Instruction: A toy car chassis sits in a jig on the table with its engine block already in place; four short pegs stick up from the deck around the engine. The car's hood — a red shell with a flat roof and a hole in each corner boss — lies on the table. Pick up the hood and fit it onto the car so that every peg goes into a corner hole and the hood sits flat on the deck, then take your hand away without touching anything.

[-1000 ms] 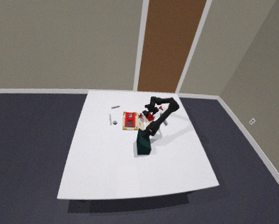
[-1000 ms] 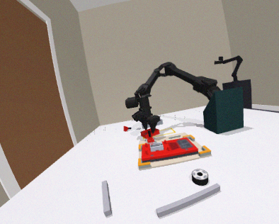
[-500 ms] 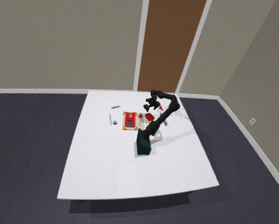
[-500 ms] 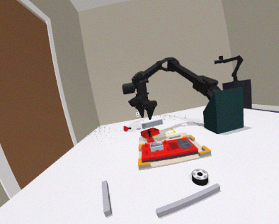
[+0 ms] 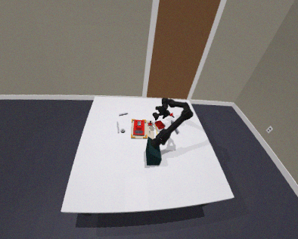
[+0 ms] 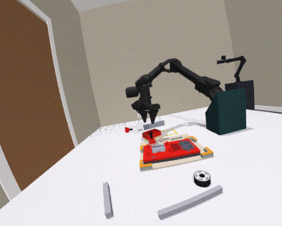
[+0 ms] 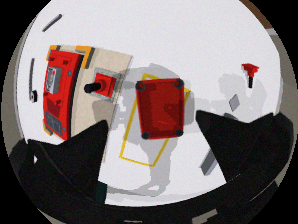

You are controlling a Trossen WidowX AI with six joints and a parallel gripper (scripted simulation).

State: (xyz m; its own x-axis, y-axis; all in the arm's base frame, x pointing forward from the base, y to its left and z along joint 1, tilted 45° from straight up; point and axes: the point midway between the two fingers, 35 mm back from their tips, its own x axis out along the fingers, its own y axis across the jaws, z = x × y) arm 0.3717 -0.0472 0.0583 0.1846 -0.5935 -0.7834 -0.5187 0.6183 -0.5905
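The red hood (image 7: 160, 108) (image 6: 148, 134) (image 5: 159, 124) lies flat on the table, roof up, with a dark boss at each corner. It partly covers a yellow outlined rectangle (image 7: 127, 152). My gripper (image 7: 152, 119) (image 6: 149, 117) (image 5: 157, 114) is open and empty, and hangs straight above the hood with clear air between them. The red chassis (image 7: 60, 90) (image 6: 173, 149) (image 5: 139, 128) sits in its beige jig (image 6: 205, 154) beside the hood, with the grey engine block (image 6: 158, 148) on its deck. The pegs are too small to make out.
A small red part with a black knob (image 7: 100, 87) stands on the jig's beige board, on the side toward the hood. A grey block (image 6: 153, 125) and a small red piece (image 6: 127, 129) (image 7: 250, 70) lie beyond the hood. A black ring (image 6: 201, 177) and two grey bars (image 6: 107, 199) (image 6: 190, 202) lie beyond the jig. The arm's teal base (image 6: 227, 111) stands close by.
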